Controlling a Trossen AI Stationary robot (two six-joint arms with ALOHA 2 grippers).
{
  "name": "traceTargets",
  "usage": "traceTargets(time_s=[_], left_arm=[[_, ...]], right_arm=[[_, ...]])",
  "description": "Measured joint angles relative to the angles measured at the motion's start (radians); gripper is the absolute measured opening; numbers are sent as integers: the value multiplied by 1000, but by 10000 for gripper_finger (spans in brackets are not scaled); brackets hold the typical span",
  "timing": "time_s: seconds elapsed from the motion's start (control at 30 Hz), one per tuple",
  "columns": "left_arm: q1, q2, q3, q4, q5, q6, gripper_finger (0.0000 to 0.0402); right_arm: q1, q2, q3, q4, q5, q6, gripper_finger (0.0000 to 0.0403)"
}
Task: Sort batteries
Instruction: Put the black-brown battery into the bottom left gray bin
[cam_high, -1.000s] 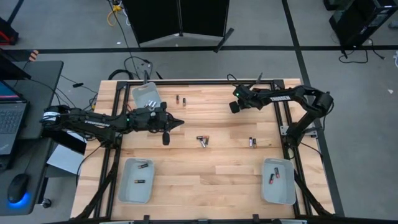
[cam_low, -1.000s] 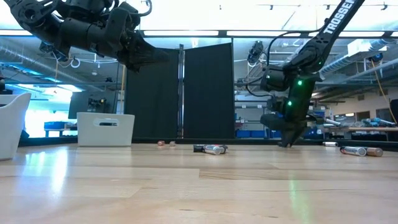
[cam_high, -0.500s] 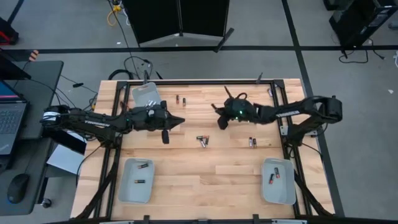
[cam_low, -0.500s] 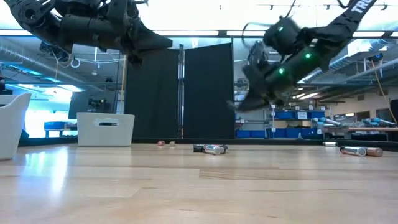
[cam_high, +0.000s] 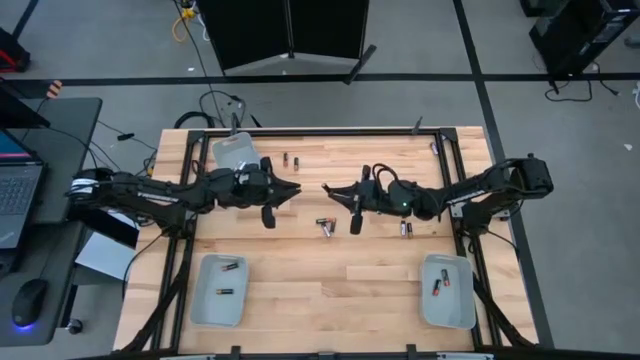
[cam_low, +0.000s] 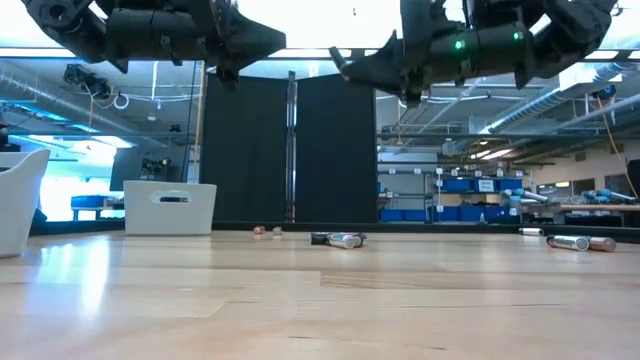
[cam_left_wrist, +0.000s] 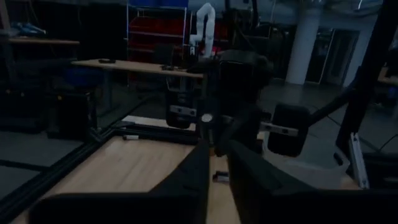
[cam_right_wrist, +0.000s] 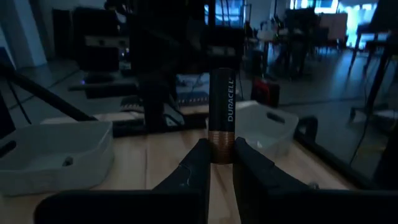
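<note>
My right gripper (cam_high: 328, 188) hangs raised over the table's middle, shut on a black battery (cam_right_wrist: 222, 106) with a copper end. My left gripper (cam_high: 292, 190) faces it from the table's left at a short distance. Its fingers (cam_left_wrist: 202, 168) stand close together with nothing between them. Both grippers are high above the wood in the low view, left gripper (cam_low: 278, 40) and right gripper (cam_low: 338, 68). Loose batteries lie on the table: three near the middle (cam_high: 325, 226), a pair to the right (cam_high: 405, 229) and a pair by the far edge (cam_high: 290, 159). My right gripper pinches the battery by its copper end (cam_right_wrist: 222, 149) between the two fingertips (cam_right_wrist: 198, 160). The fingers are about level and point toward the table's left. The black body stands out beyond the fingertips, and the battery is lifted clear of the table.
Pale grey trays sit at the near left (cam_high: 203, 300), near right (cam_high: 462, 305) and far left (cam_high: 228, 150). The two near ones hold a few batteries. Bare wood lies between the near trays. The two grippers are close to each other.
My right gripper has swept from the far right part of the table toward its middle, risen well above the wood and tipped from pointing down to about level. It faces my left gripper, which has risen slightly.
</note>
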Motion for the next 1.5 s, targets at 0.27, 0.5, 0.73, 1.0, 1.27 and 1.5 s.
traceTargets(time_s=[0.27, 0.5, 0.73, 1.0, 1.27, 1.5], left_arm=[[-24, 175, 56, 189, 6, -26, 164], [-24, 296, 142, 244, 44, -26, 201], [-24, 365, 210, 244, 109, -25, 200], [-25, 375, 229, 246, 124, 38, 106], [-24, 375, 229, 251, 126, 82, 55], [-26, 311, 229, 270, 195, 93, 55]], right_arm=[[33, 0, 6, 45, 3, -57, 52], [54, 0, 6, 45, 3, -78, 52], [56, 0, 6, 50, 2, -84, 52], [57, -1, 6, 51, -6, -85, 52], [56, -2, 6, 51, -8, -92, 81], [55, -2, 7, 44, 31, -91, 174]])
